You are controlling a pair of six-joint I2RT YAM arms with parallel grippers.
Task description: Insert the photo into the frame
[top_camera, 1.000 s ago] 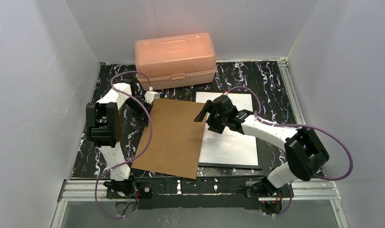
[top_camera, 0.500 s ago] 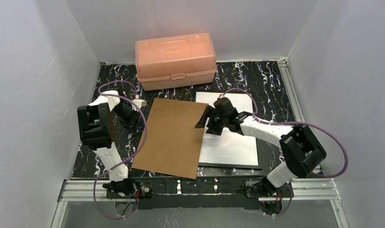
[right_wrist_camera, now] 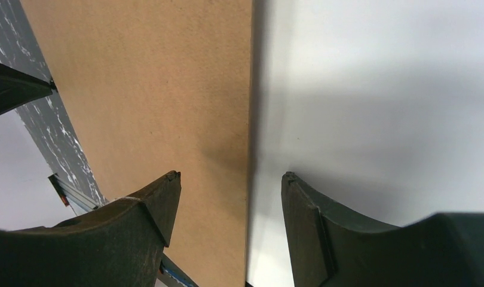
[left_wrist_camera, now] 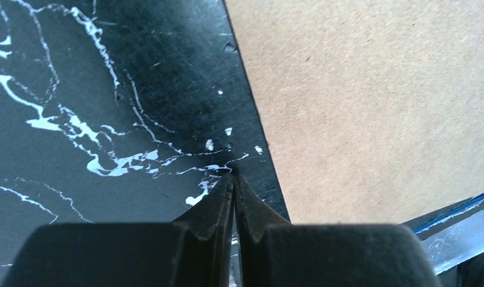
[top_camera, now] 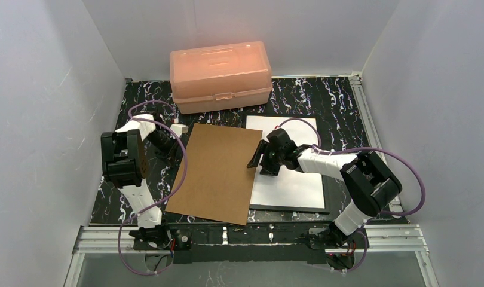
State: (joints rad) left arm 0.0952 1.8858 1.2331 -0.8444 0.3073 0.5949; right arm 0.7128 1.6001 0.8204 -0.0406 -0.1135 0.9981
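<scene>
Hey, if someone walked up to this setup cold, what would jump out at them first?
Probably the big peach box at the table's far edge, then the brown board lying mid-table, its right edge overlapping a white sheet in the black frame. The right gripper hangs open astride that edge, while the left gripper sits shut off the board's left side.

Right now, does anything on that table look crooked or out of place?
The brown board lies at a slant, its right edge overlapping the white sheet in the black frame, which sits square. Nothing else stands out.
</scene>
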